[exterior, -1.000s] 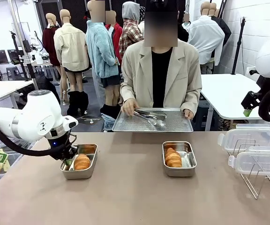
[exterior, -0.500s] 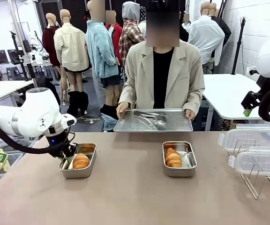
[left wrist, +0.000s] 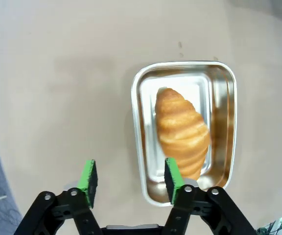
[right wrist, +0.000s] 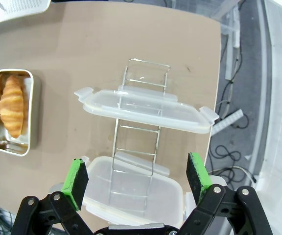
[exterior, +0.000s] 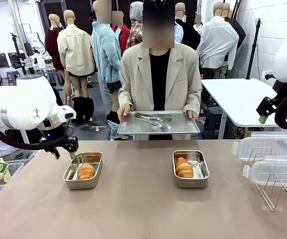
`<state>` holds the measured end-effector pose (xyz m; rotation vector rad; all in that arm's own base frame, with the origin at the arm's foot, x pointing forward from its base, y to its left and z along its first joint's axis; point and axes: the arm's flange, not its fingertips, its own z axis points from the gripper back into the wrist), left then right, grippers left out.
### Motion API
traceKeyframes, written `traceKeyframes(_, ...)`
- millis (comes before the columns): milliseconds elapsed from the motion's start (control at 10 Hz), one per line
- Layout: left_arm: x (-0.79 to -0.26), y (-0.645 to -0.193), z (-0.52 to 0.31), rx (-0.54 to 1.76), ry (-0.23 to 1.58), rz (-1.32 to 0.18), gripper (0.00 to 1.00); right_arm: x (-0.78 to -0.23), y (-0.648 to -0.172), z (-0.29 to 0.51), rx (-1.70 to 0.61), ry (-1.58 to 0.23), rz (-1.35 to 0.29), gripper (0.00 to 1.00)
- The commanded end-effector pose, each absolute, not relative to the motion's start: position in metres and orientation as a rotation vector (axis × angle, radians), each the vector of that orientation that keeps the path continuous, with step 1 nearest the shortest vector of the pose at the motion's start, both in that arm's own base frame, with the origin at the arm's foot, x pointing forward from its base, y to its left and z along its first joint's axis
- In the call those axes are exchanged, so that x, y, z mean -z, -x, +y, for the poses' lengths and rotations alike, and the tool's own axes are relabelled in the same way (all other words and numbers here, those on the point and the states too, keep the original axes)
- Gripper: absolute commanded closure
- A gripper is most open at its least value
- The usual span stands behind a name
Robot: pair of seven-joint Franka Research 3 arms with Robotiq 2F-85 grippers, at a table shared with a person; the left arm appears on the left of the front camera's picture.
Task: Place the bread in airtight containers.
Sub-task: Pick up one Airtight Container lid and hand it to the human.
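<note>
Holds left hand (left wrist: 129, 170) apart and empty, roll (left wrist: 181, 131) in tin (left wrist: 227, 122) just ahead; holds right hand (right wrist: 137, 174) apart, empty, above lids (right wrist: 141, 106).

Golden-brown ridged glossy roll (left wrist: 181, 129) in silver rectangular steel tin (left wrist: 137, 147); plain tan tabletop (left wrist: 58, 73); green finger pads (left wrist: 88, 176); clear plastic lids (right wrist: 141, 110).

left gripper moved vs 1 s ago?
Yes. The left gripper has lifted out of the left tin, up and leftward; it now hangs open above the tin's far-left corner.
</note>
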<state>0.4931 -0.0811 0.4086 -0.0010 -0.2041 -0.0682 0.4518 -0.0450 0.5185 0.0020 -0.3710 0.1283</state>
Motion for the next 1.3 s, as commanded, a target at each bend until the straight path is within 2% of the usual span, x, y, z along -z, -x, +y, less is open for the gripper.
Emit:
traceKeyframes(0, -0.446, -0.495, -0.038, 0.043, -0.02, -0.184, 0.0, -0.519, -0.452, -0.043, -0.112, 0.012, -0.369, 0.0)
traceKeyframes(200, -0.468, -0.492, 0.013, 0.014, -0.034, -0.178, 0.0, -0.519, -0.452, -0.043, -0.112, 0.012, -0.369, 0.0)
traceKeyframes(500, -0.472, -0.48, 0.054, -0.016, -0.007, -0.182, 0.0, -0.519, -0.452, -0.043, -0.112, 0.012, -0.369, 0.0)
traceKeyframes(1200, -0.472, -0.486, 0.055, -0.033, -0.027, -0.187, 0.0, -0.519, -0.452, -0.043, -0.112, 0.012, -0.369, 0.0)
